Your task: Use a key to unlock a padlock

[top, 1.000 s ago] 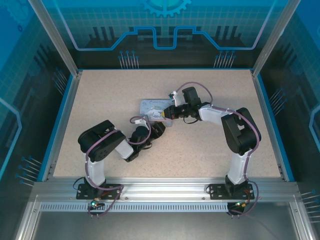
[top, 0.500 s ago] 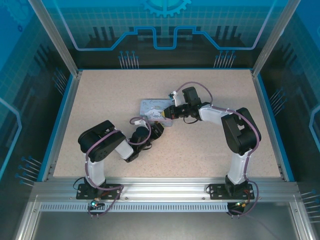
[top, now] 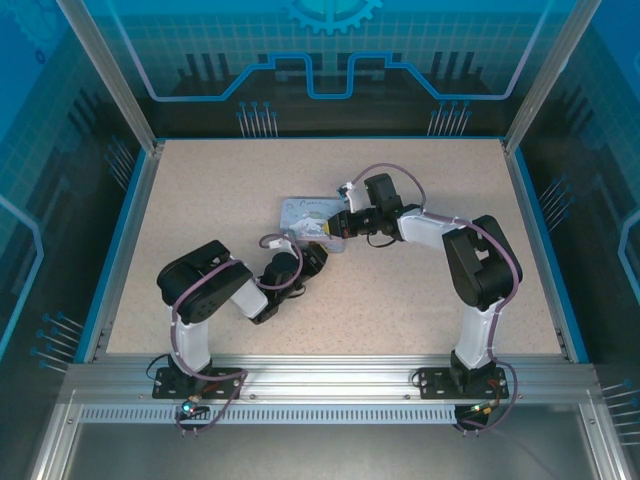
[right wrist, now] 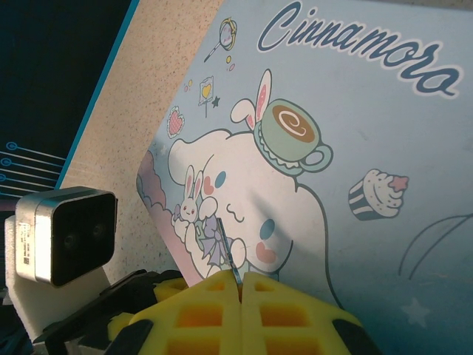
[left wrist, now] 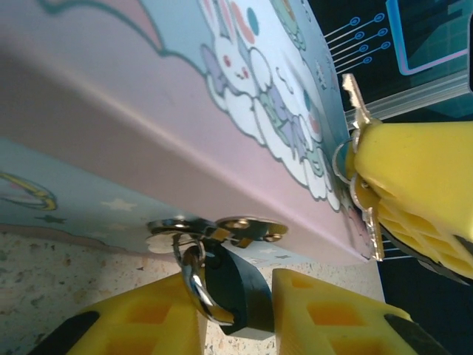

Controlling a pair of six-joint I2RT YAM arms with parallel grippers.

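Left fingers (left wrist: 148,325) clamp the light padlock (left wrist: 236,296) under the hasp (left wrist: 222,225) of the tin (left wrist: 148,89); right fingers (right wrist: 207,310) pinch the thin, likely slippery key (right wrist: 229,255) by its bow

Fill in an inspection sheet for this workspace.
Surface: speckled beige table, tin lying mid-table.
Things: padlock hangs from the tin's hasp; key sticks out of yellow fingers over the lid.
Clutter: nothing seen.
Grippers: left gripper shut on padlock; right gripper shut on key.
Cables: purple cable looped along each arm.
Surroundings: aluminium frame, blue printed panels.
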